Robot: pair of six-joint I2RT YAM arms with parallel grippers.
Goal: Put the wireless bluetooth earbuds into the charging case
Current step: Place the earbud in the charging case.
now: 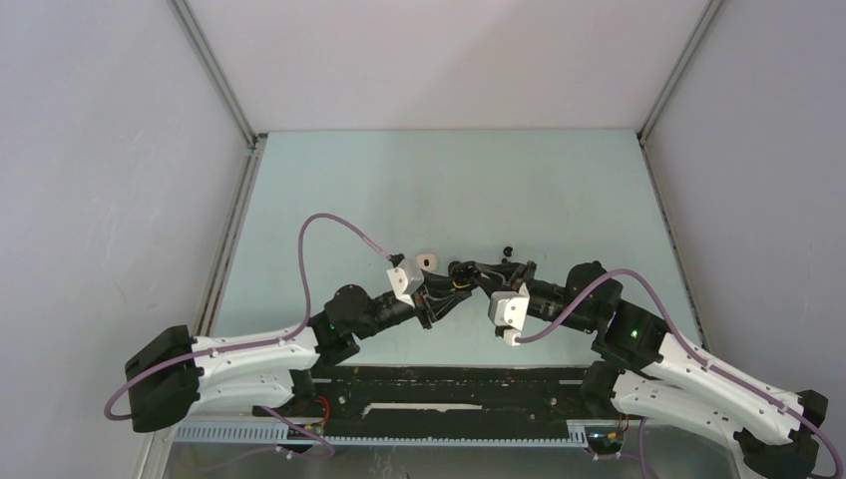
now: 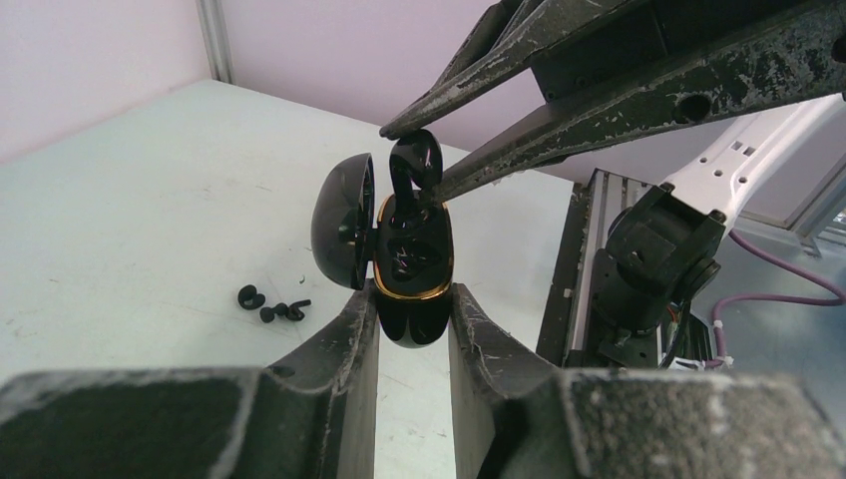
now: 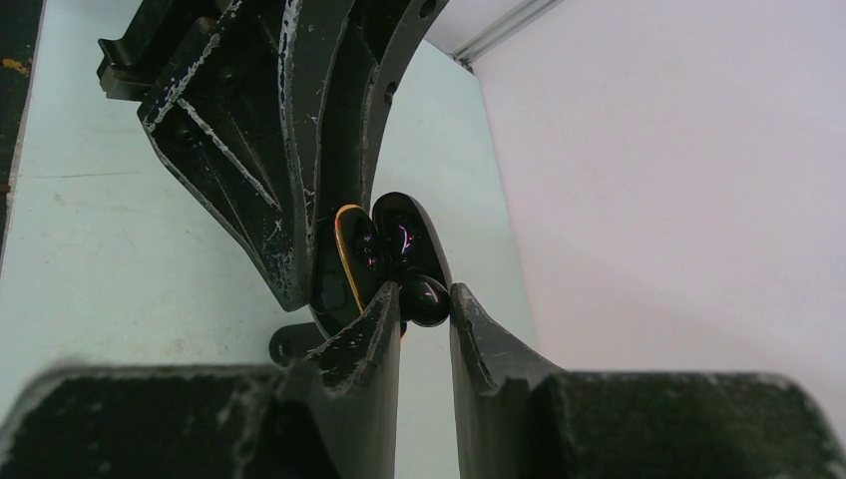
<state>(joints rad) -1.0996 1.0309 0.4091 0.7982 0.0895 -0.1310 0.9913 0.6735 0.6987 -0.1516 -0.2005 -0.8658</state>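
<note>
The charging case [image 2: 411, 254] is glossy black with a gold rim, and its lid [image 2: 339, 225] is swung open to the left. My left gripper [image 2: 412, 294] is shut on the case's lower body and holds it above the table. My right gripper [image 3: 426, 289] is shut on a black earbud [image 3: 425, 302], pressed against the case's open mouth [image 3: 384, 239]. From the left wrist, that earbud [image 2: 415, 165] stands at the top of the case between the right fingers [image 2: 599, 110]. In the top view the two grippers [image 1: 454, 284] meet at mid-table.
Several loose black earbuds [image 2: 271, 305] lie on the pale green table [image 2: 120, 200], right of the held case. A small white piece [image 1: 427, 262] and a tiny black piece [image 1: 508, 248] lie just beyond the grippers. Grey walls enclose the table.
</note>
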